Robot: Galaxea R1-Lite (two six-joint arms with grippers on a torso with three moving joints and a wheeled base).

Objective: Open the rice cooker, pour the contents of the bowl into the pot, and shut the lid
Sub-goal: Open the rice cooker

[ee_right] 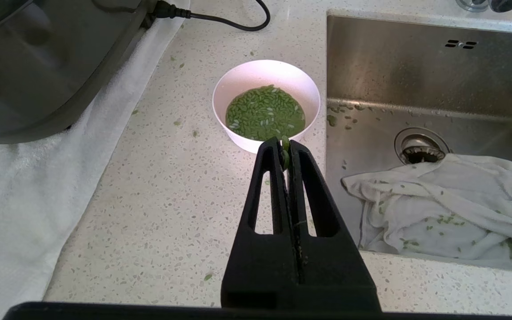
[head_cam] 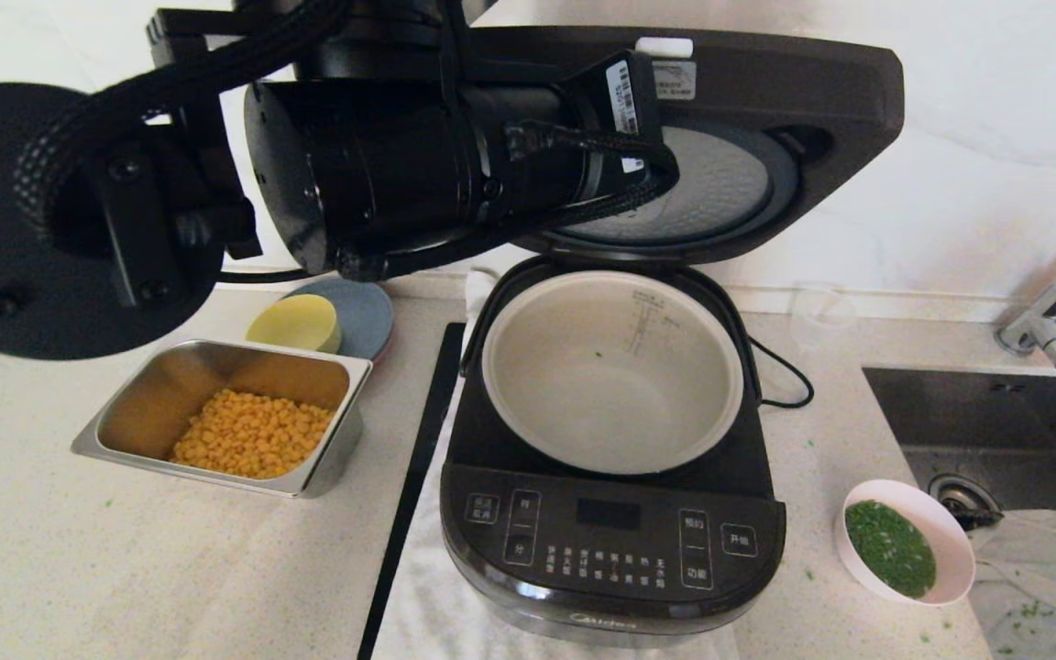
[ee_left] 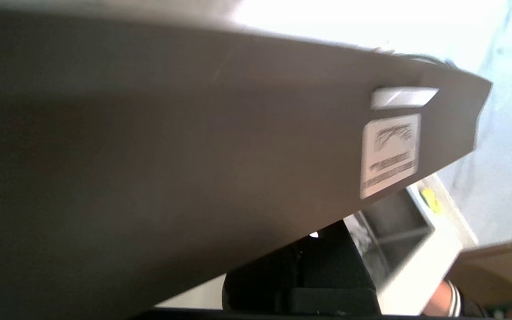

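Already open: the glossy black rounded-square rice cooker [head_cam: 610, 513] has its black hinged lid [head_cam: 766, 110] tipped back upright, dimpled silver inner plate facing forward, and the round grey-beige inner pot [head_cam: 610, 367] looks nearly bare, one green speck inside. Left arm's wrist sits high against the lid's underside; left gripper only partly visible, tips hidden by the lid, so cannot tell whether its fingers are apart or together. Small pale pink-white bowl [ee_right: 266, 104] of chopped green bits [ee_right: 265, 113] stands on the speckled counter [head_cam: 51, 550] right of the cooker, beside the steel sink [ee_right: 425, 80], untouched. Right gripper [ee_right: 285, 153] hovers just short of the bowl's rim, fingers pressed together with a green scrap stuck between the tips. Risks, judged: arm brushing the lid could drop it shut; a thin-rim pinch may slip; the bowl could tip toward the sink; bits could scatter onto the white towel [ee_right: 7, 195].
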